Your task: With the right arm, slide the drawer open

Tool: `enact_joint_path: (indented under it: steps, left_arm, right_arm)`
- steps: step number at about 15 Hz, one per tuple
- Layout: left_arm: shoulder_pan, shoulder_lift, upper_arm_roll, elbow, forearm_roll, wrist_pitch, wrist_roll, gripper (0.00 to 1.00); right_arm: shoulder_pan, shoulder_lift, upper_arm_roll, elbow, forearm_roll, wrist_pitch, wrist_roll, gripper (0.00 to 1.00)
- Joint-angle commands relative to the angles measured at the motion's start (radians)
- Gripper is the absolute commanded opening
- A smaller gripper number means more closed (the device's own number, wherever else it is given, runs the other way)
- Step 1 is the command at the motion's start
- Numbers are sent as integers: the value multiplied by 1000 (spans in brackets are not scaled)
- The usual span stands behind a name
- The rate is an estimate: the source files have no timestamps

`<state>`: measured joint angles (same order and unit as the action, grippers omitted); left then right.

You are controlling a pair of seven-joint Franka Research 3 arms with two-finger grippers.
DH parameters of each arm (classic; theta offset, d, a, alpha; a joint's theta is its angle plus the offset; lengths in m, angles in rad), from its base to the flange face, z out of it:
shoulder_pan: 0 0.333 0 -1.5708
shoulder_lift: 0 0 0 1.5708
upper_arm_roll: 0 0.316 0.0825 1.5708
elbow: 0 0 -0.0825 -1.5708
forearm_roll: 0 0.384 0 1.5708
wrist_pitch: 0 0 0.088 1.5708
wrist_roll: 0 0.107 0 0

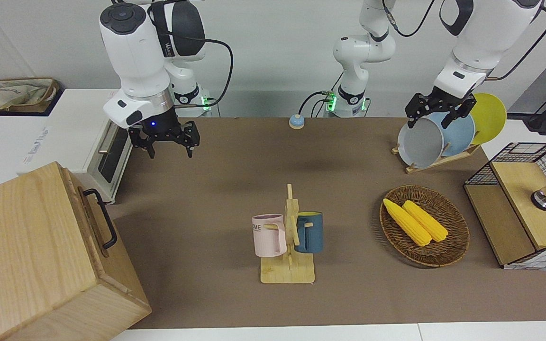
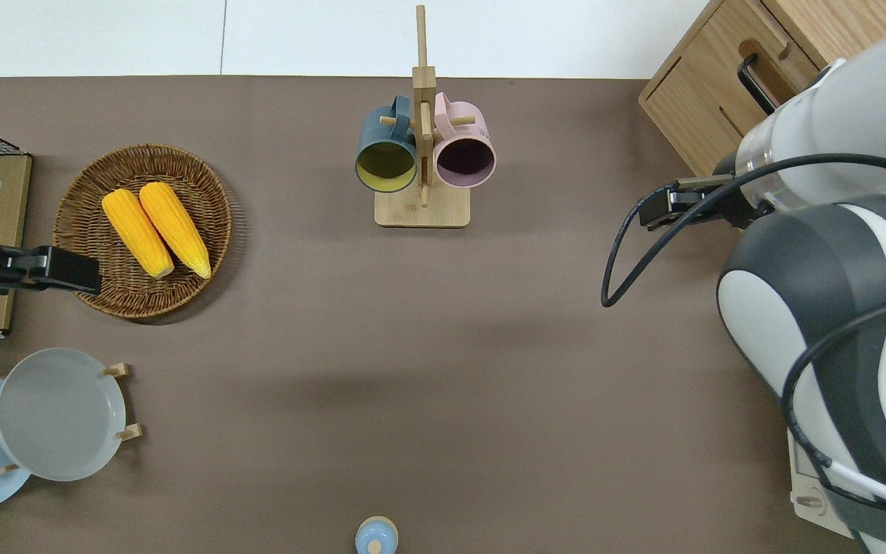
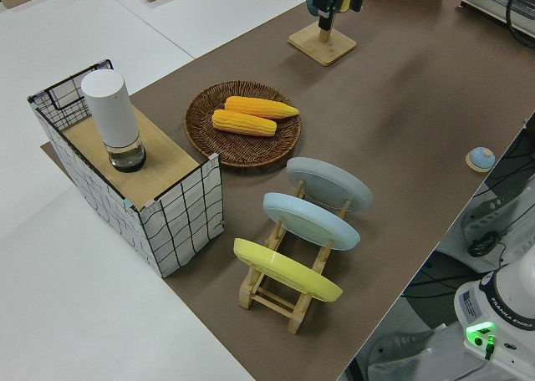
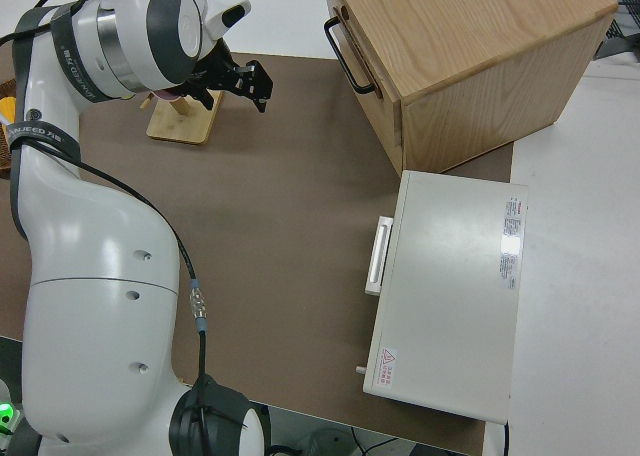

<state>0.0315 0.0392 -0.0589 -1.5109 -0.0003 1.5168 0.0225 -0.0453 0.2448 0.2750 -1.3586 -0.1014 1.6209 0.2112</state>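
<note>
— Well, where was the drawer (image 1: 94, 222)?
— Shut, at the desk's corner by the right arm's end (handle (image 1: 102, 217) untouched). I had the right gripper (image 1: 168, 142) hovering spread, empty; next, reach that handle.

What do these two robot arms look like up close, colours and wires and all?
Both arms are glossy white rounded segments with dark grey joint caps and black cables looping alongside. Each ends in a black two-finger tool: the right tool has a blue wrist light; the left tool shows none. Green lights glow at both bases.
</note>
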Motion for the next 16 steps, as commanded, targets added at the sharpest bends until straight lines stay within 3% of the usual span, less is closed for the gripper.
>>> enact_joint_path:
  steps: [1, 10, 13, 15, 16]
  left_arm:
    - [5, 11, -7, 24, 17, -20, 10, 993]
    - [5, 11, -7, 24, 17, -20, 10, 993]
    - [5, 11, -7, 24, 17, -20, 10, 993]
    - [5, 11, -7, 26, 17, -20, 10, 993]
    - [5, 11, -7, 24, 17, -20, 10, 993]
  right_arm:
    - [-13, -10, 1, -2, -3, -12, 2, 990]
    - [-18, -50, -5, -10, 19, -15, 1, 990]
    - [-22, -103, -14, -62, 51, -19, -9, 990]
    - [-18, -117, -39, -95, 74, -1, -30, 990]
    - [-8, -124, -56, -126, 75, 38, -53, 990]
